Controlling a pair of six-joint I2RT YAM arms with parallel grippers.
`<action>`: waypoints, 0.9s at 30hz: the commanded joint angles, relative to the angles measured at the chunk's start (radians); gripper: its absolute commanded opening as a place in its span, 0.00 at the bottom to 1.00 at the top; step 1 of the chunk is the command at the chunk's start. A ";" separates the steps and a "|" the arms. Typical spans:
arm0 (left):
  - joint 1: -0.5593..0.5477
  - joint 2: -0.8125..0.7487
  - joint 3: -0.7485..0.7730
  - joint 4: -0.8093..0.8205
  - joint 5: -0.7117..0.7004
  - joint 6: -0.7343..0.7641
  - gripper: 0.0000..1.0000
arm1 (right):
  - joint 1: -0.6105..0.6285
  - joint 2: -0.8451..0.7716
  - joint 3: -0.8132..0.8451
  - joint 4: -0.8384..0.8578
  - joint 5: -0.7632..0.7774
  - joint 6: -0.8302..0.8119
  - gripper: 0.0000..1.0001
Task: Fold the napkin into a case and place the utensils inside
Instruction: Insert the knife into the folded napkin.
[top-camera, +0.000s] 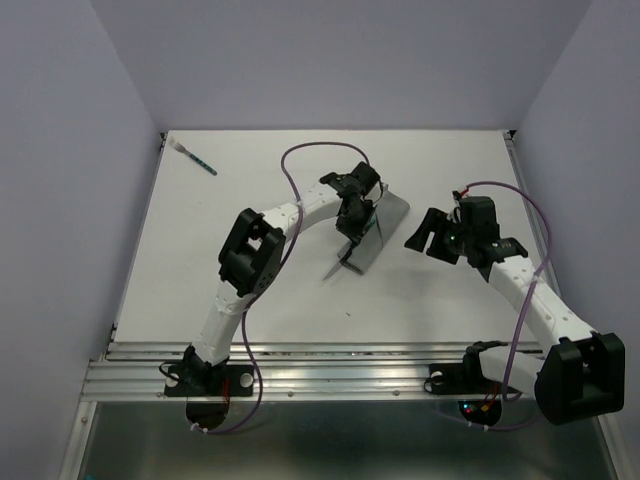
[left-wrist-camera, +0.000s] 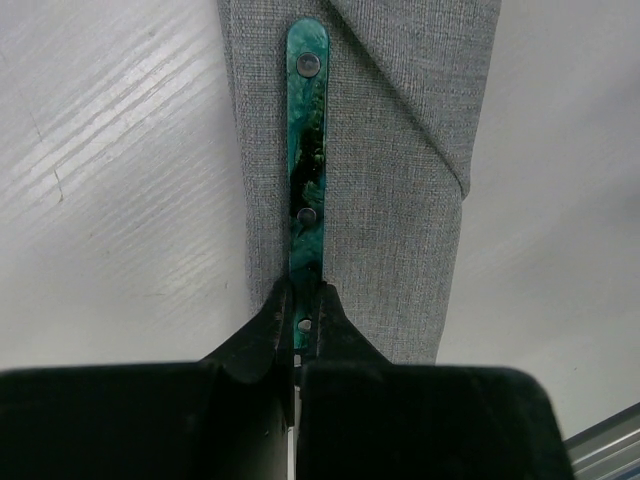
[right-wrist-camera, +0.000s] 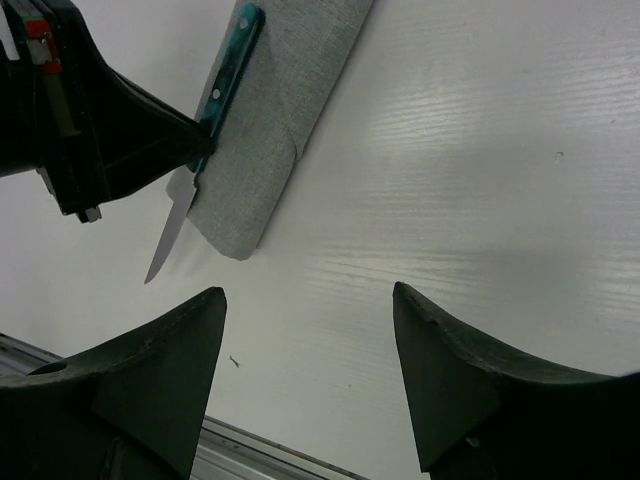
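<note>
The napkin lies folded into a narrow grey case (top-camera: 390, 218) at the table's middle, with a diagonal fold across it (left-wrist-camera: 400, 180) (right-wrist-camera: 275, 120). My left gripper (top-camera: 352, 236) (left-wrist-camera: 300, 305) is shut on the knife near the blade end of its teal handle (left-wrist-camera: 306, 150) (right-wrist-camera: 228, 70). The handle lies over the case's left edge; whether it touches the cloth I cannot tell. The silver blade (top-camera: 335, 268) (right-wrist-camera: 170, 232) sticks out past the case's near end. A second utensil (top-camera: 197, 158) lies at the far left. My right gripper (top-camera: 428, 240) (right-wrist-camera: 310, 295) hangs open right of the case, holding nothing.
The white table (top-camera: 250, 330) ends in a metal rail (top-camera: 330, 375) at the near edge (right-wrist-camera: 260, 450). Purple cables (top-camera: 300, 160) loop over both arms. Lilac walls close in the left, back and right sides.
</note>
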 joint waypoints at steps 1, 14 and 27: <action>-0.002 0.010 0.097 -0.039 -0.006 -0.032 0.00 | -0.004 -0.033 0.011 0.004 0.007 -0.015 0.73; -0.002 0.035 0.107 -0.027 0.027 -0.073 0.00 | -0.077 0.390 0.315 0.163 0.138 0.068 0.44; 0.003 0.055 0.120 -0.030 0.041 -0.073 0.00 | -0.111 0.916 0.775 0.189 0.078 0.108 0.30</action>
